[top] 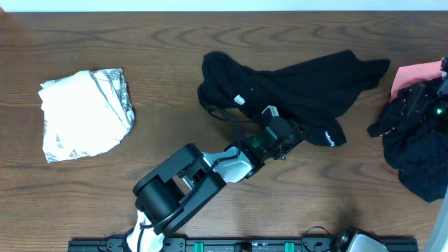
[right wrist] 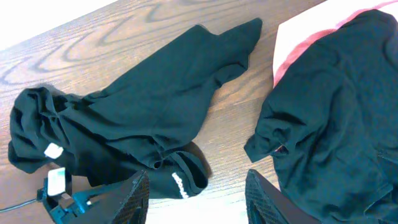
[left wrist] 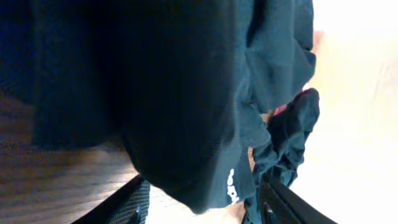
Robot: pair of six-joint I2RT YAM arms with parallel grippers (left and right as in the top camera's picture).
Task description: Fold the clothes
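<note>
At front edge of table, L arm reaches fwd to mid-table. Its left fingers are spread wide, not clamped. The logo hem of the black shirt sits just ahead of them; no grip yet, as far as I can judge. Shirt lies crumpled mid-table, sleeves bunched. White piece, grey print, lies far left, well apart, in a squarish packet. Far right: black pile, heaped, partly over pink piece. The right fingers are also released, holding nothing, above that pile.

Progress (judgement): white piece looks folded, so approx one garment done. Black shirt, pile and pink piece all left. Early stage.

View diffs:
- Overhead alone shows the white piece.
- L wrist shows the hem just ahead of the fingers; overhead shows that too.
- R wrist shows the pink edge tucked under the pile, and bare wood btwn shirt and pile, more clearly.
</note>
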